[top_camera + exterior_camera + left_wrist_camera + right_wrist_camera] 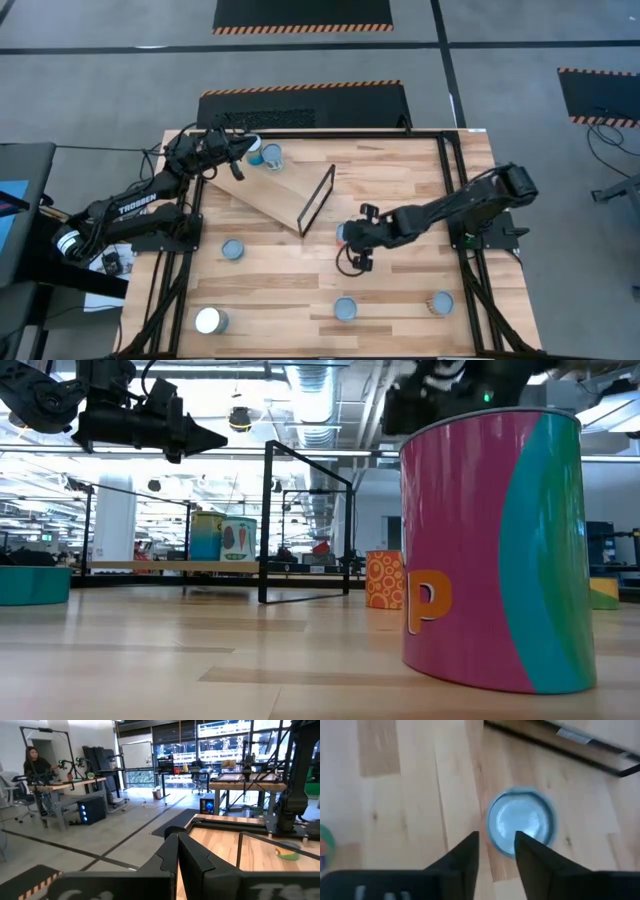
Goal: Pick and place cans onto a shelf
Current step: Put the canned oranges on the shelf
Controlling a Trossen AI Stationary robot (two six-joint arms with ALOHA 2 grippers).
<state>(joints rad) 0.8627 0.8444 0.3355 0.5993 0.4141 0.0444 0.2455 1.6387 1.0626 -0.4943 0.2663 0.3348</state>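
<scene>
The shelf (285, 185) is a tilted light-wood board with a black frame (318, 200) at one end. Two cans (273, 157) (238, 538) stand on it near the table's far left. My left gripper (242, 150) hovers level beside them, shut and empty (177, 857). My right gripper (350, 238) slants down near the table's middle, just right of the frame. It is open (497, 847) above a can with a pale-blue top (521, 822) that stands upright on the tabletop. Its fingers are short of the can and touch nothing.
More cans stand on the planked tabletop: one at mid-left (232, 249), one at the near left corner (211, 320), and two along the near edge (345, 308) (441, 303). A pink and teal can (495, 550) fills the low view's right. A person stands far off in the room (37, 762).
</scene>
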